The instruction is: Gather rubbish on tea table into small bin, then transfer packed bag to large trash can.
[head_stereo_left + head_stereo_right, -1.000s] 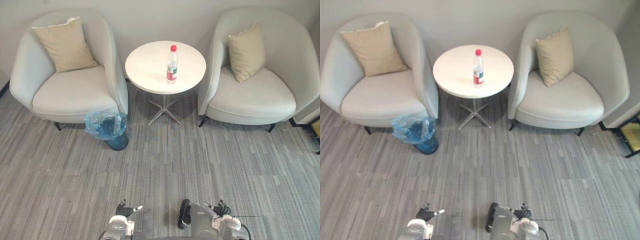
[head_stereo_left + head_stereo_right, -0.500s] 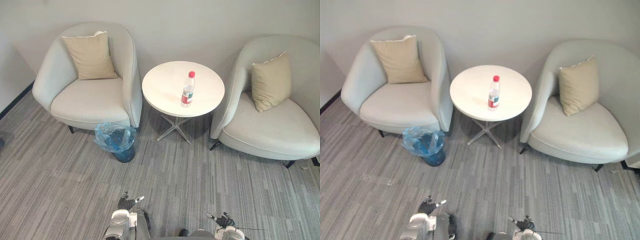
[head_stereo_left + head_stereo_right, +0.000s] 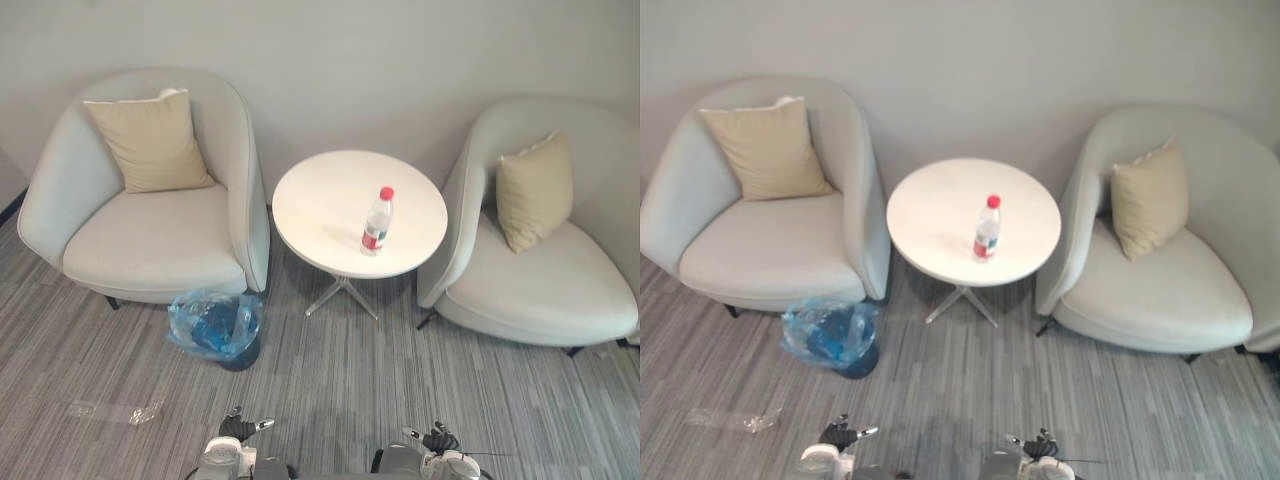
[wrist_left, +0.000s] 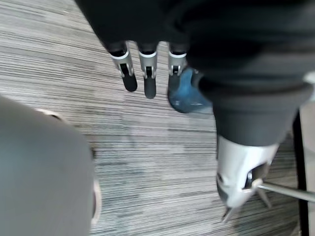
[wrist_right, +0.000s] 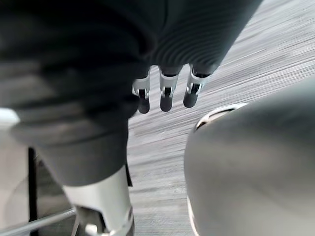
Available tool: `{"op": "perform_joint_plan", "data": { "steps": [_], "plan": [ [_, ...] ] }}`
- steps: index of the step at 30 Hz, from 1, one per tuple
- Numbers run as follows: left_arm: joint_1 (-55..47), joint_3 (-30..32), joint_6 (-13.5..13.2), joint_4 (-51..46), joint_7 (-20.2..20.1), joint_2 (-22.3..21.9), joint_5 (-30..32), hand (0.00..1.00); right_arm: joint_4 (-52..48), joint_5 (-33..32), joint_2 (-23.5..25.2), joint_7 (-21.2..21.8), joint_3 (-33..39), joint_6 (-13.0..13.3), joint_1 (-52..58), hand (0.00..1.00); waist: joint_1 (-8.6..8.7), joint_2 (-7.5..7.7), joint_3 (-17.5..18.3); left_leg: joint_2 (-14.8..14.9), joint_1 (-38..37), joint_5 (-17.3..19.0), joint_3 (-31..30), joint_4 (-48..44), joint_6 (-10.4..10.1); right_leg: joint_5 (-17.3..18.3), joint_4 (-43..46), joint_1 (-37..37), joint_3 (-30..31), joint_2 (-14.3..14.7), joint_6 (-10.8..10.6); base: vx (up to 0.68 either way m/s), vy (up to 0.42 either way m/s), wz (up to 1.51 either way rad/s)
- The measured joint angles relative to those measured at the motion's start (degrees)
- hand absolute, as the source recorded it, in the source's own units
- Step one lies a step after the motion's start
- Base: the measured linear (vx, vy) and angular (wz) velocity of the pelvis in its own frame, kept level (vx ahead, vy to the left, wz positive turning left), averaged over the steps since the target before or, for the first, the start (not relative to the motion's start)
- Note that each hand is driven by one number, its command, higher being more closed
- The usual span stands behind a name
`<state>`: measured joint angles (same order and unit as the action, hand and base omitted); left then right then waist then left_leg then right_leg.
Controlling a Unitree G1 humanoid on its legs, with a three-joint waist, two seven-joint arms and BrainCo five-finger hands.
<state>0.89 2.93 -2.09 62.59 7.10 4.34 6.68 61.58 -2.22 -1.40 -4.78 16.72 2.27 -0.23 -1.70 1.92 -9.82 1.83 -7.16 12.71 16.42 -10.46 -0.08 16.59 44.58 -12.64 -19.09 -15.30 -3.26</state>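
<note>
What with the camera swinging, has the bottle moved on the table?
No. The bottle stands right of the table's centre as before; the camera shifted.

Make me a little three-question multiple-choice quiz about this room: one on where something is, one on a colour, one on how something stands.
1. Where is the small bin?
A. on the tea table
B. on the floor beside the left armchair
C. on an armchair seat

2. What colour is the cap of the bottle?
A. red
B. green
C. yellow

3. How is the bottle?
A. lying on its side
B. standing upright on the tea table
C. dropped in the small bin

Answers:
1 B, it sits on the floor at the armchair's front corner.
2 A, the cap is plainly red.
3 B, it stands on the tabletop, cap upward.
</note>
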Motion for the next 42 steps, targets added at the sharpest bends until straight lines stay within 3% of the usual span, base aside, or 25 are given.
{"op": "perform_joint_plan", "data": {
  "steps": [2,3,4,7,10,12,14,15,16,18,19,20,21,22,23,24,32,36,42],
  "plan": [
    [0.1,0.3,0.0,-0.1,0.0,-0.1,0.0,0.00,-0.4,0.0,0.0,0.1,0.0,0.0,-0.2,0.00,0.13,-0.18,-0.2,1.0,-0.1,0.0,-1.5,0.0,-0.1,-1.7,-10.1,-1.6,0.1,1.9,0.8,0.29,-0.181,0.46],
    [0.0,0.4,0.0,-0.2,0.0,0.3,0.1,0.00,-0.3,0.0,0.3,0.1,-0.4,0.0,0.2,0.00,0.34,0.96,0.2,0.6,-0.9,0.5,-2.3,-0.1,-2.1,-11.3,-22.0,-0.9,2.1,3.5,2.3,0.31,-0.228,0.24],
    [0.1,1.0,0.1,0.3,0.1,-0.7,0.1,0.00,-0.2,0.0,-0.5,0.2,-0.6,0.0,-0.5,0.00,0.24,-1.30,0.0,2.4,-1.8,1.6,-2.9,0.3,-3.9,-12.3,-21.2,0.4,2.0,5.5,4.1,0.35,-0.233,0.11],
    [0.6,2.5,-0.1,0.4,0.1,-3.2,1.1,0.00,0.1,-0.1,-1.5,0.1,-1.0,-0.1,-0.9,0.00,0.52,-2.96,0.1,3.8,-2.5,0.3,-3.1,1.7,-4.9,-10.4,-21.6,0.6,1.6,7.0,4.9,0.27,-0.178,-0.10],
    [1.3,2.8,-0.1,0.4,0.0,-5.2,2.0,0.00,-0.1,-0.1,-1.0,0.0,-0.8,0.0,-0.8,0.00,1.62,-3.14,0.2,4.7,-2.8,-0.5,-5.8,2.2,-5.6,-8.8,-22.9,3.2,-1.5,7.1,4.3,0.10,-0.102,0.37],
    [1.4,2.8,-0.2,-0.2,-0.1,-5.6,2.2,0.00,0.0,-0.1,-0.7,0.0,0.1,0.0,-0.6,0.00,1.52,-2.04,-0.1,5.4,-1.7,-0.5,-6.7,-0.3,-5.6,-8.0,-24.3,5.4,-3.3,7.3,4.0,0.05,-0.103,0.71],
    [1.6,2.8,-0.2,-0.9,-0.1,-5.6,2.2,0.00,-0.1,-0.3,0.5,-0.1,0.5,0.1,0.1,0.00,1.44,-1.06,0.2,6.5,2.4,-0.1,-7.8,-8.1,-6.1,-7.5,-26.9,7.1,-5.0,7.3,3.4,0.00,-0.084,0.68],
    [1.7,3.4,-0.2,-2.8,-0.1,-5.7,2.2,0.00,-0.4,-0.5,0.5,-0.2,0.6,0.3,0.8,0.00,1.13,-1.10,-0.2,9.1,9.2,-0.1,-8.2,-22.4,-6.2,-7.7,-29.5,9.6,-5.5,8.8,3.5,0.01,-0.062,0.46],
    [1.5,4.9,-0.3,-4.1,-0.1,-6.4,2.1,0.00,-1.3,-0.7,0.0,-0.3,0.5,0.3,1.3,0.00,0.40,-2.45,-0.7,11.5,13.1,0.1,-7.8,-31.8,-6.0,-7.6,-30.4,11.7,-5.5,10.4,3.9,0.02,-0.044,0.21],
    [1.1,5.1,-0.4,-4.7,0.1,-6.9,1.5,0.00,-2.2,-1.5,-0.3,-0.6,0.5,0.4,2.1,0.00,-0.29,-3.21,-0.6,12.8,14.3,2.2,-7.6,-34.4,-5.3,-7.3,-30.5,13.3,-4.4,11.1,3.8,0.08,0.049,-0.24],
    [1.1,5.0,-0.3,-4.7,0.0,-6.9,1.3,0.00,-2.2,-1.8,-0.3,-0.6,0.5,0.4,2.1,0.00,-0.28,-3.35,-0.6,12.6,14.4,2.8,-7.5,-33.8,-5.4,-7.3,-30.5,13.6,-4.1,11.1,3.8,0.12,0.126,-0.49],
    [1.2,5.0,-0.4,-4.7,0.1,-7.0,0.2,0.00,-2.2,-2.5,-0.5,-0.8,0.6,0.4,2.1,0.00,-0.44,-3.38,-0.7,10.8,15.1,4.0,-8.4,-26.6,-5.3,-7.4,-30.4,13.5,-2.2,10.6,3.1,0.10,0.134,-0.43],
    [1.1,5.0,-0.5,-4.7,0.2,-7.0,-0.1,0.00,-2.2,-2.5,-0.6,-0.8,0.6,0.4,2.1,0.00,-0.51,-3.52,-0.6,10.1,15.1,3.6,-9.1,-22.7,-5.1,-7.3,-30.1,13.3,-1.7,10.5,2.8,0.12,0.209,-0.75],
    [1.4,5.0,-0.5,-4.6,0.2,-7.1,-0.2,0.00,-2.3,-2.4,-0.9,-0.9,0.4,0.2,2.1,0.00,-1.27,-3.85,-0.3,7.9,14.1,1.9,-10.1,-15.5,-5.4,-6.7,-27.8,11.6,1.1,10.0,1.2,0.12,0.185,-0.47],
    [1.4,5.0,-0.5,-4.5,0.2,-6.7,-0.2,0.00,-2.4,-2.6,-0.6,-0.9,0.4,0.2,2.5,0.00,-1.09,-3.37,0.0,7.0,13.6,1.8,-9.6,-14.1,-5.5,-7.1,-28.4,11.5,1.8,9.5,0.7,0.17,0.188,-0.42],
    [1.5,5.0,-0.4,-3.9,0.3,-6.3,-0.2,0.00,-2.1,-2.5,-0.2,-0.9,0.4,0.1,2.6,0.00,-1.11,-1.78,0.8,5.5,12.4,0.8,-8.9,-11.9,-4.4,-8.6,-30.6,11.7,3.6,9.1,0.6,0.13,0.095,-0.10],
    [1.3,5.0,0.0,-3.3,-0.1,-5.7,0.0,0.00,-2.1,-2.3,0.3,-0.9,-1.2,0.0,3.3,0.00,-1.11,-1.45,1.3,3.1,9.7,0.7,-7.5,-11.4,-4.1,-9.4,-34.1,13.8,9.0,8.3,-0.1,0.15,0.076,-0.20],
    [0.7,4.3,0.1,-1.9,-0.2,-5.6,0.0,0.00,-2.1,-2.3,0.2,-0.9,-1.1,0.0,4.0,0.00,-1.20,-2.05,3.5,3.1,7.8,0.6,-7.6,-7.3,-4.0,-9.3,-35.8,13.9,10.3,9.1,-0.2,0.11,-0.034,-0.14],
    [0.6,2.0,0.0,0.2,0.1,-4.9,0.1,0.00,-2.1,-2.4,-0.4,-1.3,-1.3,0.1,4.7,0.00,-1.21,-1.96,5.8,2.0,6.0,-2.6,-8.2,-1.7,-3.2,-11.4,-40.5,14.8,11.5,9.2,-0.2,0.04,-0.027,-0.10]
  ]
}}
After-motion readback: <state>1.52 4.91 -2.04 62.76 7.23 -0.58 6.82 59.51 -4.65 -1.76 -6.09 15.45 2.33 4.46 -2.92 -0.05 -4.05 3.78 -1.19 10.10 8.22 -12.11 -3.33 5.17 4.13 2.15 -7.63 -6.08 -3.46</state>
